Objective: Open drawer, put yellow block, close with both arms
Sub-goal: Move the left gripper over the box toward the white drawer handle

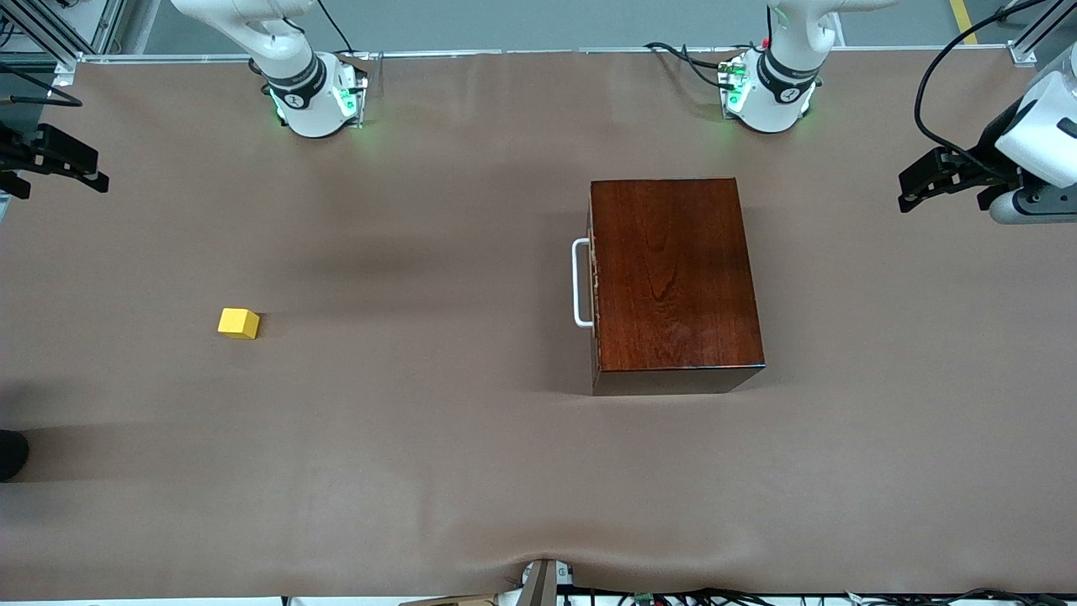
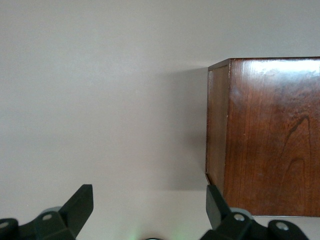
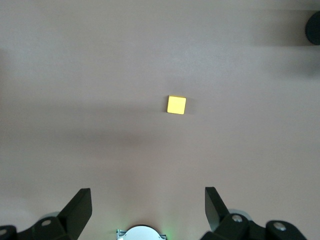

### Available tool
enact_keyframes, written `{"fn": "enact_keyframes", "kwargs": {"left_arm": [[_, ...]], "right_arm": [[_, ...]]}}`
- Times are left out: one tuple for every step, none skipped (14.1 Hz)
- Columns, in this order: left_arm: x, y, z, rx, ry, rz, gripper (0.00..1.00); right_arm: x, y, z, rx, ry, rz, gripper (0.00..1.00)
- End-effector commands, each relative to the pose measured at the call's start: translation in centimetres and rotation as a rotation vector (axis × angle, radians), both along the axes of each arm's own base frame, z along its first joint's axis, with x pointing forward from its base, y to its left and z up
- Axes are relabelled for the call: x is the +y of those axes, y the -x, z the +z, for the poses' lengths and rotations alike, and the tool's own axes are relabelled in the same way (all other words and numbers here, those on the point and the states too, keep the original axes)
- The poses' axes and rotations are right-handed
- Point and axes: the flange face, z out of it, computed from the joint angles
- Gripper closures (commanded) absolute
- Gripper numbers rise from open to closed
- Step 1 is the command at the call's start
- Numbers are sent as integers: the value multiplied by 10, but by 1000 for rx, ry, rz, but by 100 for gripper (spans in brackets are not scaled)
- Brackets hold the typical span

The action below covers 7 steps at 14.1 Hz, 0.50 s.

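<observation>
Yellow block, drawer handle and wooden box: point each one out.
yellow block [image 1: 239, 323]: front view, on its top face.
drawer handle [image 1: 580, 283]: front view, on the white bar's long middle stretch.
wooden box [image 1: 673, 273]: front view, on its glossy top panel.

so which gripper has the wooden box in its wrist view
The left gripper, open over the table's left-arm end, sees the box; the right gripper, open too, sees only the yellow block.
</observation>
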Motion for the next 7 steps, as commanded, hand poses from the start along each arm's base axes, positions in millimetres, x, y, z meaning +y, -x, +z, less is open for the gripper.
{"fn": "enact_keyframes", "kwargs": {"left_arm": [[2,2,3,10,5,-9,0],[2,2,5,6,5,-8,0],[2,2,5,6,5,-8,0],[2,1,5,3,6,-6,0],[2,1,5,3,5,-3,0],[2,1,5,4,4,0,0],[2,1,4,5,5,3,0]], "right_arm": [[0,-1,2,4,-15,-17,0],[-1,-1,2,4,-15,-19,0],[-1,-1,2,4,-15,-19,0],[-1,-1,2,4,-15,-19,0],[-1,-1,2,4,-15,-19,0],[-1,-1,2,4,-15,-19,0],[0,-1,2,4,-15,-17,0]]}}
